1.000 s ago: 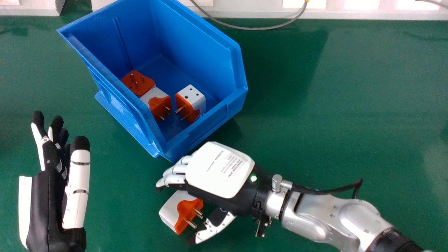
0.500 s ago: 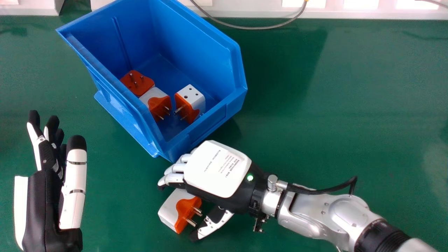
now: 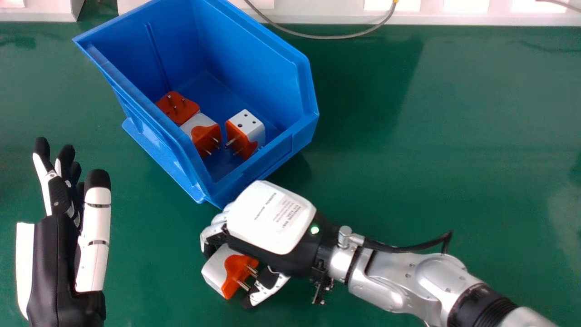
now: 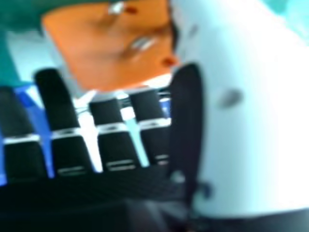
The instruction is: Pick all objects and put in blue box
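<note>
Right fingers (image 3: 211, 231) more curled, four plugs (image 3: 235, 271)

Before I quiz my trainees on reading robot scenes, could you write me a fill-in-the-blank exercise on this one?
The box on the table is coloured ____. Inside it, the number of adapters is ____. One more adapter is outside, at the robot's ____ hand. Its metal pins stick out from its ____ part.

Missing words: blue; three; right; orange.
</note>
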